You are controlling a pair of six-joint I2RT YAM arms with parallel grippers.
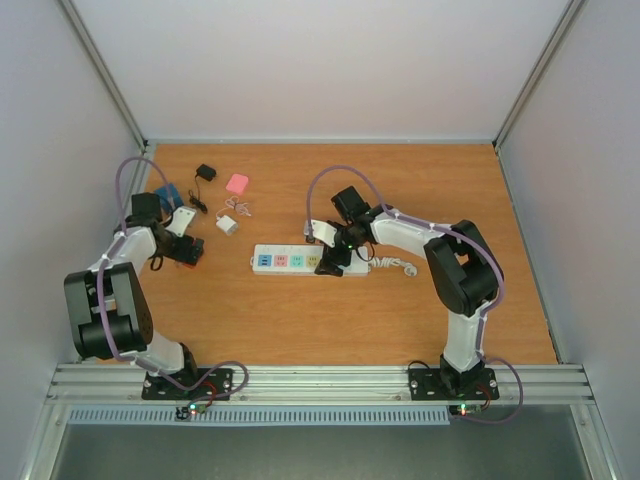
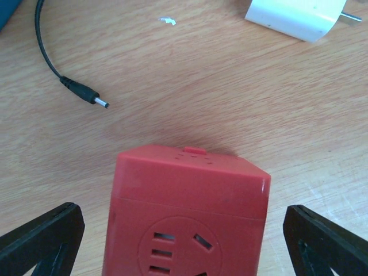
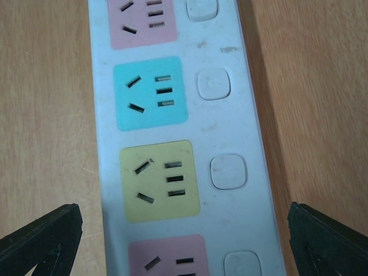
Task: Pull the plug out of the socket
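The socket, a long white power strip (image 1: 283, 261) with pastel outlet faces, lies mid-table with its curly white cord (image 1: 397, 266) at the right end. My right gripper (image 1: 335, 262) hangs over its right end, open. In the right wrist view the strip (image 3: 230, 132) runs between my wide-open fingers (image 3: 43, 236), and its pink, cyan and yellow outlets show no plug in them. My left gripper (image 1: 186, 250) is open around a red cube socket (image 2: 184, 195), not touching it. No plug seated in the strip is visible.
A black cable with a barrel tip (image 2: 86, 96) and a white adapter (image 2: 293, 14) lie beyond the red cube. A pink cube (image 1: 237, 183), a black adapter (image 1: 205, 172) and a blue object (image 1: 168, 191) sit at the back left. Walls enclose the table.
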